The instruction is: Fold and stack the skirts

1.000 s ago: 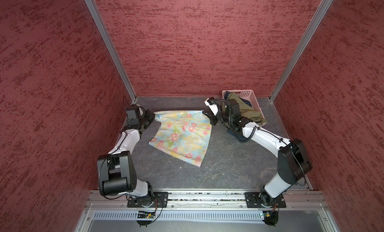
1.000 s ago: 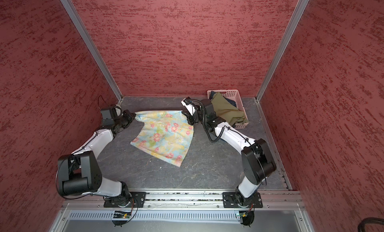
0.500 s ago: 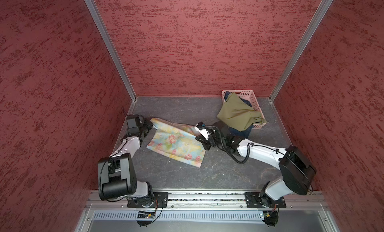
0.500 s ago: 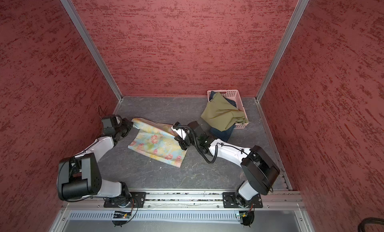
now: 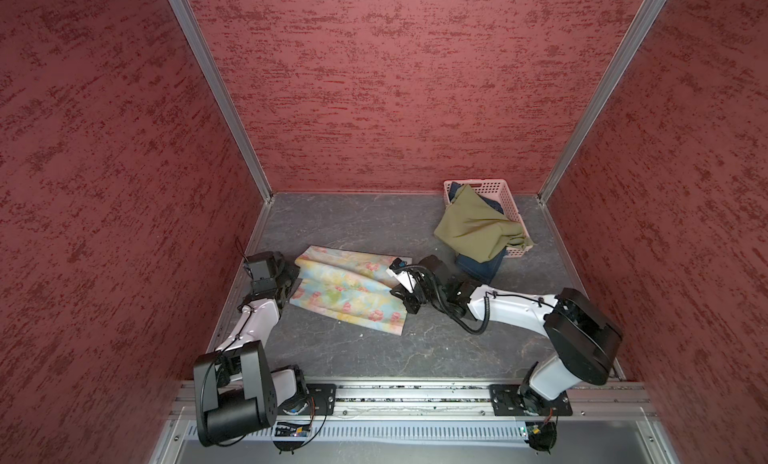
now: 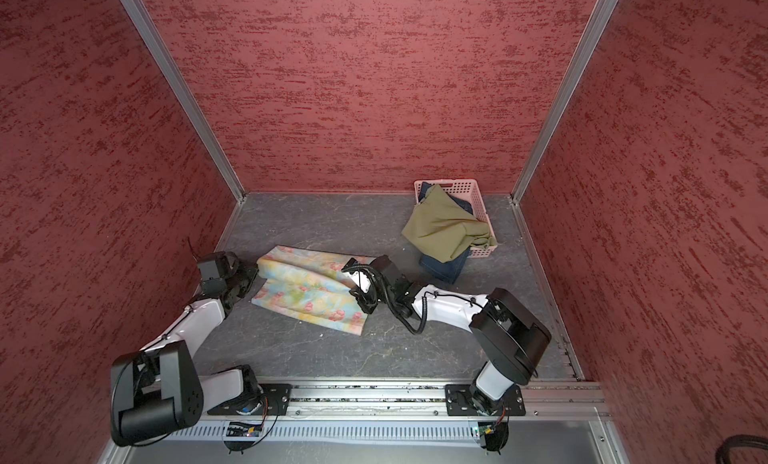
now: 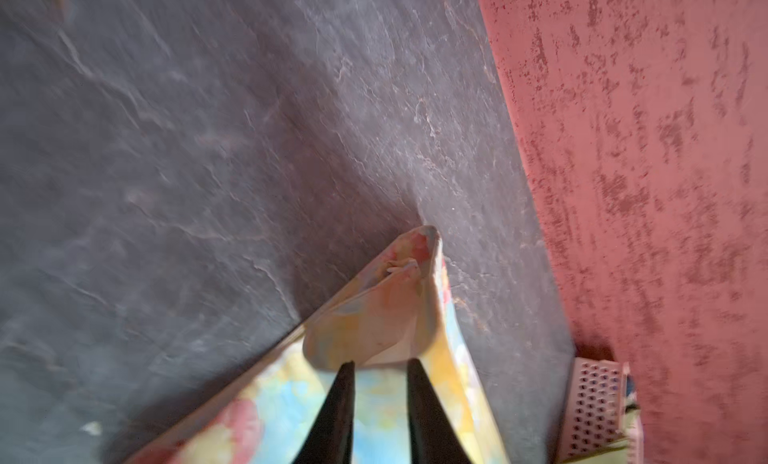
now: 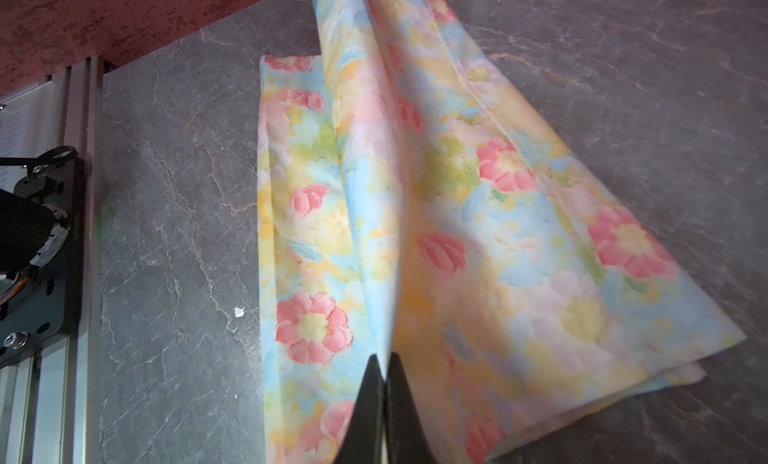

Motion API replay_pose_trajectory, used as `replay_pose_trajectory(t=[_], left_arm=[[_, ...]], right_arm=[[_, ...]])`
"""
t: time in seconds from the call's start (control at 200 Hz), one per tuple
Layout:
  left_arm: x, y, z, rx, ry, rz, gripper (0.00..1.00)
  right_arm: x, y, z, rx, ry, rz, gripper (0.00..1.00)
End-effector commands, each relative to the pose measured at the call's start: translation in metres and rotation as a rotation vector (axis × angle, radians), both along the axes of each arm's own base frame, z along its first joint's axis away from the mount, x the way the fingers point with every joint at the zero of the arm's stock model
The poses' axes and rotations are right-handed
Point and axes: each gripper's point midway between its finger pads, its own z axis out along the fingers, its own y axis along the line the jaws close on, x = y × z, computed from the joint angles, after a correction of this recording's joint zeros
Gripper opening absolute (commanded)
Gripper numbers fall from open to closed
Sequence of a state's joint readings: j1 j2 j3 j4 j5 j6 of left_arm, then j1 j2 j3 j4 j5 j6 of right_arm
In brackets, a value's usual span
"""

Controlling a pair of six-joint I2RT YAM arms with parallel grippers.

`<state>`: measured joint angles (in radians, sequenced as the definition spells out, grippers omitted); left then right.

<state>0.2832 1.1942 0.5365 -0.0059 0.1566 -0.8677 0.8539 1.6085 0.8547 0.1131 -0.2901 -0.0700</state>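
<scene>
The grey stone surface (image 5: 415,349) carries everything. The floral skirt (image 5: 345,293) lies on its left half, close to the left edge, its far part doubled over toward the front edge, where the arms are mounted. In the far right corner stands the pink basket (image 5: 496,188). The olive-green skirt (image 5: 478,229) hangs over its front rim, and the denim skirt (image 5: 478,266) lies under it, reaching onto the surface just before the basket.

We judge that the first fold of the floral skirt is in hand — the other two wait for their turn. The right gripper (image 8: 384,358) is clenched on a fold of the floral cloth at the skirt's right side. The left gripper (image 7: 380,364) is at the skirt's left corner with its jaws apart. The folded corner lies just beyond the tips, not between them, so we read it as released.

The next move asks the right gripper to lay its fold flat, in line with the front hem, and then to let go — slowly, because such thin cloth may slide.
</scene>
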Motion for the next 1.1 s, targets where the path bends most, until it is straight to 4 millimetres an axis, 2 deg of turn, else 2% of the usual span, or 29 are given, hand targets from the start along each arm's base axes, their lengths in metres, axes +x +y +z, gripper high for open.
replay_pose_trajectory(t=[0.0, 0.04, 0.09, 0.15, 0.245, 0.296, 0.301, 0.336, 0.431, 0.571, 0.586, 0.626, 0.726, 0.927, 0.997, 1.092], left_arm=[[-0.011, 0.01, -0.001, 0.009, 0.022, 0.062, 0.55], [-0.017, 0.013, -0.002, 0.006, 0.033, 0.086, 0.62], [-0.023, 0.016, 0.0, 0.001, 0.025, 0.114, 0.65], [-0.03, 0.019, 0.006, 0.013, 0.003, 0.141, 0.67], [-0.035, 0.025, 0.019, 0.053, -0.011, 0.164, 0.68], [-0.036, 0.027, 0.024, 0.069, 0.006, 0.16, 0.69], [-0.036, 0.027, 0.025, 0.07, 0.008, 0.159, 0.69], [-0.035, 0.027, 0.026, 0.078, 0.023, 0.147, 0.69], [-0.032, 0.023, 0.024, 0.087, 0.075, 0.093, 0.69], [-0.029, 0.01, 0.008, 0.082, 0.214, -0.031, 0.68], [-0.029, 0.008, 0.006, 0.08, 0.226, -0.047, 0.68], [-0.028, 0.003, 0.0, 0.077, 0.268, -0.092, 0.68], [-0.026, -0.007, -0.009, 0.092, 0.331, -0.161, 0.69], [-0.02, -0.028, -0.028, 0.197, 0.437, -0.267, 0.71], [-0.022, -0.029, -0.038, 0.211, 0.48, -0.281, 0.71], [-0.024, -0.027, -0.046, 0.224, 0.497, -0.271, 0.71]], right_arm=[[-0.011, 0.004, -0.004, -0.004, 0.001, 0.008, 0.09], [-0.014, 0.002, -0.005, -0.008, -0.001, 0.009, 0.11], [-0.016, -0.002, -0.005, -0.006, -0.002, 0.003, 0.17], [-0.018, -0.006, 0.001, 0.008, -0.015, -0.007, 0.23], [-0.022, -0.013, 0.017, 0.047, -0.045, -0.016, 0.4], [-0.023, -0.016, 0.016, 0.042, -0.047, -0.023, 0.46], [-0.023, -0.016, 0.021, 0.052, -0.054, -0.025, 0.46], [-0.022, -0.019, 0.027, 0.06, -0.067, -0.039, 0.49], [-0.016, -0.025, 0.026, 0.064, -0.051, -0.104, 0.5], [0.008, -0.04, 0.014, 0.061, 0.08, -0.311, 0.51], [0.011, -0.042, 0.004, 0.041, 0.113, -0.339, 0.51], [0.018, -0.051, -0.008, 0.032, 0.188, -0.421, 0.51], [0.029, -0.058, -0.023, 0.051, 0.317, -0.528, 0.52], [0.066, -0.048, -0.04, 0.015, 0.4, -0.632, 0.53], [0.075, -0.044, -0.046, 0.008, 0.407, -0.646, 0.53], [0.088, -0.047, -0.064, -0.023, 0.441, -0.695, 0.53]])
